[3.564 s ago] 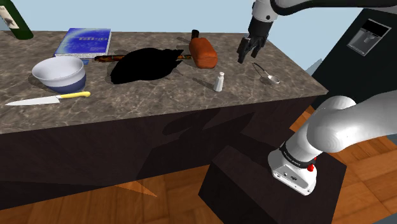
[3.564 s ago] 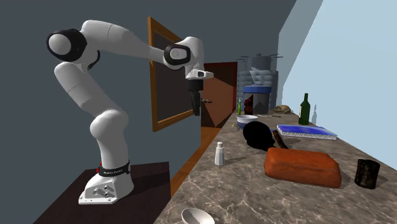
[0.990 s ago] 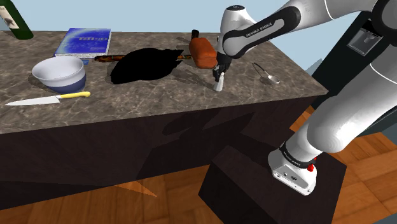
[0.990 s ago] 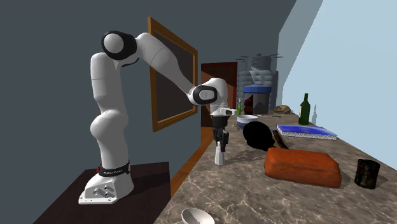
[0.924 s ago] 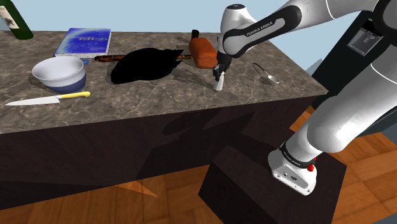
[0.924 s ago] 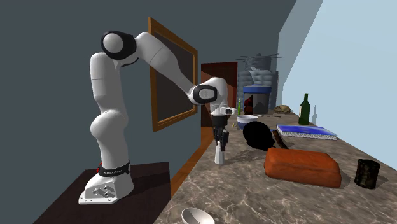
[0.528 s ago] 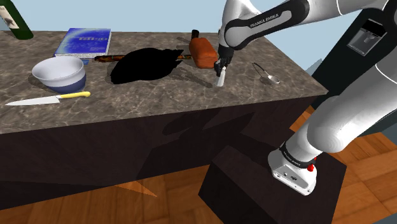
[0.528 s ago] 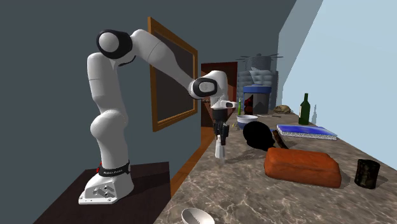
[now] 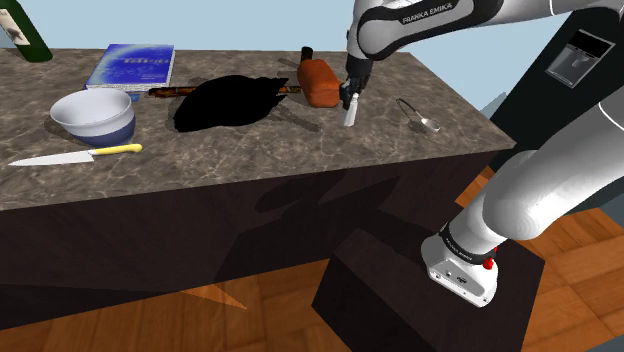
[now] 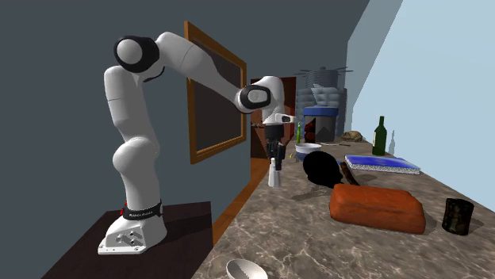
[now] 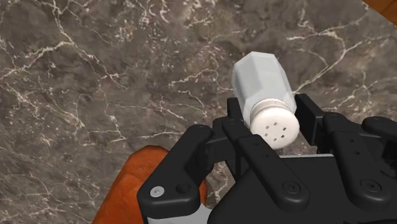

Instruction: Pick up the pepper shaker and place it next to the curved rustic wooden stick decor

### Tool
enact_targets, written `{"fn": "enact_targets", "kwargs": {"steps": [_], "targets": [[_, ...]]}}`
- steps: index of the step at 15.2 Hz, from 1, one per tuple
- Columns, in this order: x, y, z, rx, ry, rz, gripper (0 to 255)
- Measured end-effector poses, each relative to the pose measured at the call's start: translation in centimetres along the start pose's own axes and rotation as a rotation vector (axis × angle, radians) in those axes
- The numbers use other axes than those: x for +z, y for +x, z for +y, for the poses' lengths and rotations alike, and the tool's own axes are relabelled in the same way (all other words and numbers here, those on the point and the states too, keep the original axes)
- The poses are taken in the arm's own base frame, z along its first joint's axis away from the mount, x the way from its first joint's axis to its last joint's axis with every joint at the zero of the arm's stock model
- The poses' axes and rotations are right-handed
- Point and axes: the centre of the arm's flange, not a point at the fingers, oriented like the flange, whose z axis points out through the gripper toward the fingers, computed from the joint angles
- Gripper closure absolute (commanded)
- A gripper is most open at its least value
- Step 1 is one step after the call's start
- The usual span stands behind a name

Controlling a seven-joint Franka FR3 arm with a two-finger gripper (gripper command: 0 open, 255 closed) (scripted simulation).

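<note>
**Change noted.** Half a second ago the pepper shaker point(image 9: 349, 116) was sitting lower, close over the counter point(image 9: 250, 150). A second ago it was standing on the stone with the gripper point(image 9: 348, 101) lowered onto it. It is now hanging clear of the surface, right of centre in the upper part of the shoulder view. The second exterior view is showing a gap between its base and the countertop. In the wrist view the jaws are clamping the shaker just below its perforated cap, one finger pressing on each side, and the body is slanting away from the hand.

**Bearing on the task.** The pick appears to be done and the carry is beginning. The curved wooden stick point(image 9: 170, 91) is lying towards the upper left of the shoulder view, well apart from the shaker. A black shape point(image 9: 228, 102) is covering its middle. An orange-brown block point(image 9: 320, 82) is sitting between shaker and stick, so the carry is likely needing clearance over it.

**Count on the counter, shoulder view.**
- shaker: one
- stick: one
- black shape: one
- orange-brown block: one
- bowl point(image 9: 93, 115): one
- yellow-handled knife point(image 9: 75, 155): one
- blue book point(image 9: 132, 66): one
- green bottle point(image 9: 25, 30): one
- metal utensil point(image 9: 418, 115): one
</note>
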Motion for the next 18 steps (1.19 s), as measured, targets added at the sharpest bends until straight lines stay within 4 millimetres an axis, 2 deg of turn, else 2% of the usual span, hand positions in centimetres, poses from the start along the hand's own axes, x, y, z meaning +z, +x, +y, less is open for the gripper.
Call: {"fn": "enact_targets", "kwargs": {"steps": [18], "targets": [[-9.4, 0.3, 0.9, 0.0, 0.0, 0.0, 255]]}}
